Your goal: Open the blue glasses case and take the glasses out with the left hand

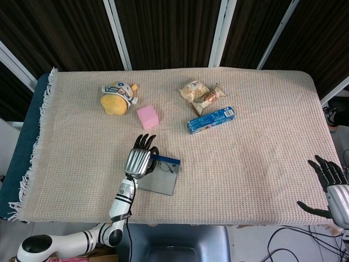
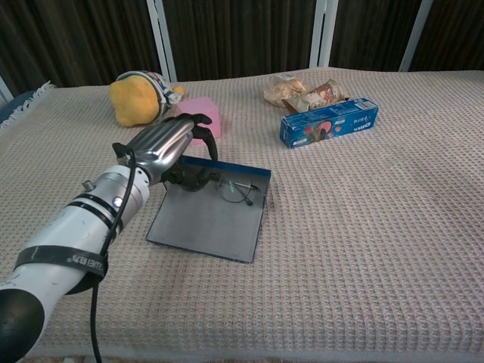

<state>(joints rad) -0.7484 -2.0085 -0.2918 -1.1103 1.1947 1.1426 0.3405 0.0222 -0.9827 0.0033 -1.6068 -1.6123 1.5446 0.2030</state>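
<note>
Half the glasses point(image 2: 236, 190) hidden | left hand point(image 2: 168, 144) covers them

Head view overhead; chest view low, nearer.

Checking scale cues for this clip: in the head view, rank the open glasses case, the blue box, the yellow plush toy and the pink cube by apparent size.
1. glasses case
2. blue box and yellow plush toy: too close to rank
3. pink cube

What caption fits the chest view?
Left robot hand lifting the opened blue glasses case, fingers over the glasses lying inside.
</note>
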